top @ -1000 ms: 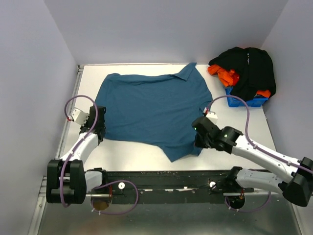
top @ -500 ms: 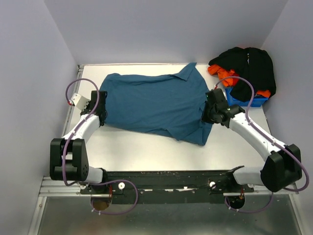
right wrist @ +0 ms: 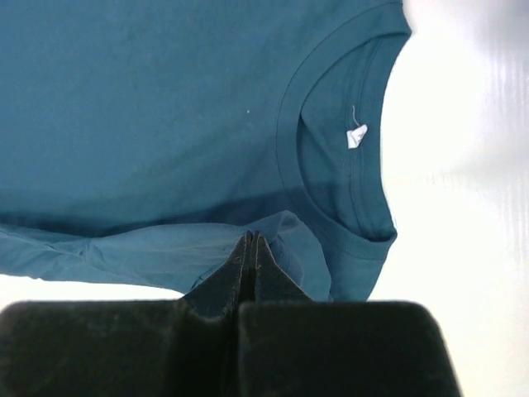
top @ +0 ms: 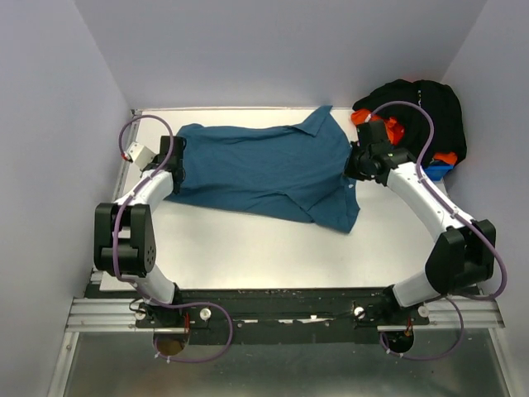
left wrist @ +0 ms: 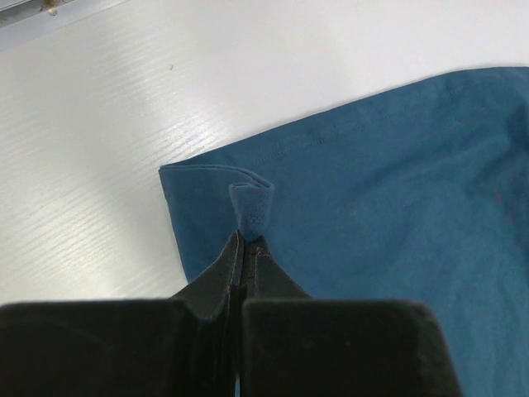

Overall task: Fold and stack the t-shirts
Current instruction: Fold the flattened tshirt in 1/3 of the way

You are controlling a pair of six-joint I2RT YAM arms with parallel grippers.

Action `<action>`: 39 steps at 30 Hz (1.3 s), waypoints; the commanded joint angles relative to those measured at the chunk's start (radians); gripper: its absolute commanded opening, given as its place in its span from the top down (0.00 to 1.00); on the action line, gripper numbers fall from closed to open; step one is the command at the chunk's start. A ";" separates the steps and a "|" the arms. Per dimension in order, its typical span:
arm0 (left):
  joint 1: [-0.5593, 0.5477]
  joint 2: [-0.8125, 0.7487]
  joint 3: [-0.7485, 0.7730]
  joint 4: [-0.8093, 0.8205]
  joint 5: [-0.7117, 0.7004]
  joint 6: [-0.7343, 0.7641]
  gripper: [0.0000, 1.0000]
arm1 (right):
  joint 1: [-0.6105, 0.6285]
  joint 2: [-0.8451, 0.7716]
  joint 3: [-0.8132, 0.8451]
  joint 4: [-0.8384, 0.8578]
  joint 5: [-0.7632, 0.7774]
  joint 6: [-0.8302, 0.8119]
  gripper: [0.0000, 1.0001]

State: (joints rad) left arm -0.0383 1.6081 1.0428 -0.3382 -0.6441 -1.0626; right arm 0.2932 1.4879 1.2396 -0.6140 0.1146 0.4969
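First fold in hand: left gripper point(top: 177, 164) at nine o'clock and right gripper point(top: 358, 162) at three o'clock each pinch the soft teal-blue cloth t-shirt point(top: 264, 169), spread toward twelve o'clock. Next, probably: lay both gripped edges down evenly.

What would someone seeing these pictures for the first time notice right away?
The teal-blue shirt stretched across the middle of the white table draws the eye first. The left gripper and right gripper are each shut on a pinch of its cloth, one at either side. In the far right corner, a heap of black and orange shirts spills over a small blue bin.
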 commanded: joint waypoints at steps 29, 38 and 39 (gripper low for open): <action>-0.005 0.308 0.376 -0.125 0.030 0.043 1.00 | -0.058 0.336 0.353 -0.076 -0.072 -0.077 0.99; -0.006 0.332 0.379 -0.124 0.018 0.023 0.99 | -0.069 0.416 0.460 -0.099 -0.079 -0.075 0.99; -0.005 0.334 0.385 -0.127 0.017 0.021 0.99 | -0.069 0.431 0.472 -0.102 -0.085 -0.078 0.99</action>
State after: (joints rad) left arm -0.0460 1.9331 1.4117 -0.4522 -0.6239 -1.0290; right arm 0.2352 1.8732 1.6459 -0.6861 0.0566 0.4358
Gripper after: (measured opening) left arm 0.025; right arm 0.009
